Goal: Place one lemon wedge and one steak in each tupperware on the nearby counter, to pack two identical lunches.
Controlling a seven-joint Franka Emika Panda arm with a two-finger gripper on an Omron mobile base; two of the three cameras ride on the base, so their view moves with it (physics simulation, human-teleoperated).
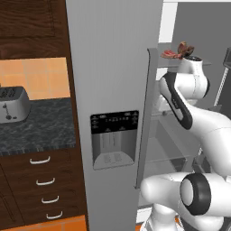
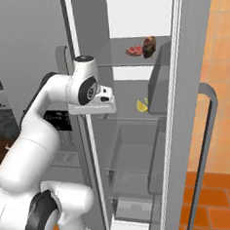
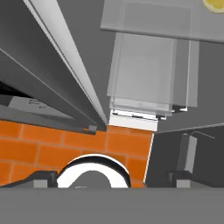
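We find the two-finger gripper [image 3: 112,177] spread wide and empty, pointing down; the small yellow lemon wedges [image 2: 142,105] lie on the glass fridge shelf beyond the fingers, light, slick-skinned, best pinched across the rind.

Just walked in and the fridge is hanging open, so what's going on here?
The robot arm is reaching into the open fridge, its pincer open and holding nothing, pointed down beside the shelves. A steak lies on an upper shelf next to a brown lump, and a lemon wedge lies on the shelf below. Off to the left, the counter carries a toaster.
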